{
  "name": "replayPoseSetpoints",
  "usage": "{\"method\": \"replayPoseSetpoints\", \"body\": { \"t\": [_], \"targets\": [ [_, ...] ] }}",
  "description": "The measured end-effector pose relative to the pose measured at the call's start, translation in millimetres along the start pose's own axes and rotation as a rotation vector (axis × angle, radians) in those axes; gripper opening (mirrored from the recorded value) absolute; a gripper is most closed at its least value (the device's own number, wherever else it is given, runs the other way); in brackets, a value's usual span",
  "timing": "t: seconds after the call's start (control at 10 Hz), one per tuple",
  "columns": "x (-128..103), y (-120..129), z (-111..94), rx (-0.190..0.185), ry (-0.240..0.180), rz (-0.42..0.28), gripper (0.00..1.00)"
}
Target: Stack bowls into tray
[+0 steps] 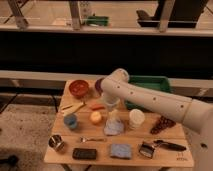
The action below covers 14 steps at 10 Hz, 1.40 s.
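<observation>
The orange-red bowl point(79, 88) sits at the far left of the wooden table point(165, 159). The dark purple bowl point(98, 85) is just right of it, mostly hidden behind my arm. The green tray point(161, 81) stands at the far right, with my white arm crossing its front left part. My gripper point(110, 103) hangs below the arm's bend, just in front of the purple bowl and to the left of the tray.
Near the gripper lie a red chili point(97, 106), a yellow fruit point(95, 117), a pale blue cloth point(114, 126) and a white cup point(136, 118). A small blue cup point(70, 120), a metal cup point(56, 142), a black case point(84, 153), a blue sponge point(120, 151) and grapes point(162, 123) are nearer the front.
</observation>
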Motion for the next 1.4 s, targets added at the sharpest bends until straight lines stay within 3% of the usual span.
{"method": "replayPoseSetpoints", "body": {
  "t": [0.4, 0.6, 0.9, 1.4],
  "targets": [
    [-50, -59, 6, 0.064, -0.034, -0.105, 0.80],
    [-49, -84, 9, 0.087, -0.040, -0.139, 0.80],
    [-42, -101, 8, 0.117, -0.035, -0.171, 0.80],
    [-23, -121, 32, 0.158, -0.045, -0.142, 0.80]
  ]
}}
